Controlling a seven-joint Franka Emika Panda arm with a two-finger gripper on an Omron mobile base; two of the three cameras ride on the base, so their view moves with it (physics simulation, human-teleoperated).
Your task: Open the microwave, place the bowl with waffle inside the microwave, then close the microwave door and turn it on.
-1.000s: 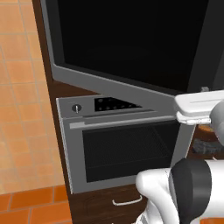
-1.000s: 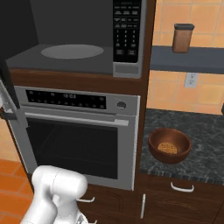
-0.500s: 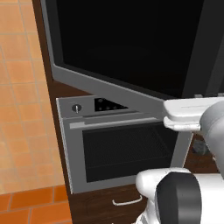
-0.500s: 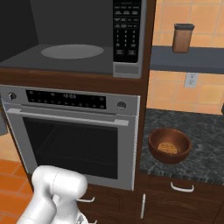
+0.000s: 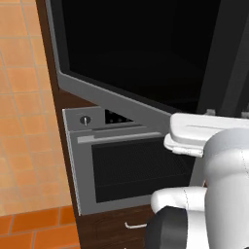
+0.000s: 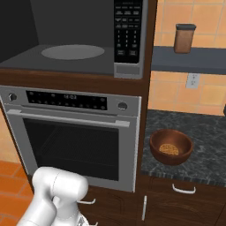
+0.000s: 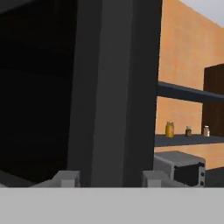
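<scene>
Gaping microwave [image 6: 75, 39], bowl [image 6: 171, 146] apart

You see the microwave [image 6: 75, 39] dark grey inside with a paler grey turntable [image 6: 73, 51] and a black keypad [image 6: 128, 26]. The door [image 5: 141, 53] is black glass in a grey frame. The bowl [image 6: 171, 147] is dark brown, the counter [image 6: 207, 132] speckled black, the wall tiles [image 5: 24, 97] orange.

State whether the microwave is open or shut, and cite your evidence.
Open. The right base view looks straight into the microwave cavity at its turntable; the microwave door is swung out in the left base view.
</scene>
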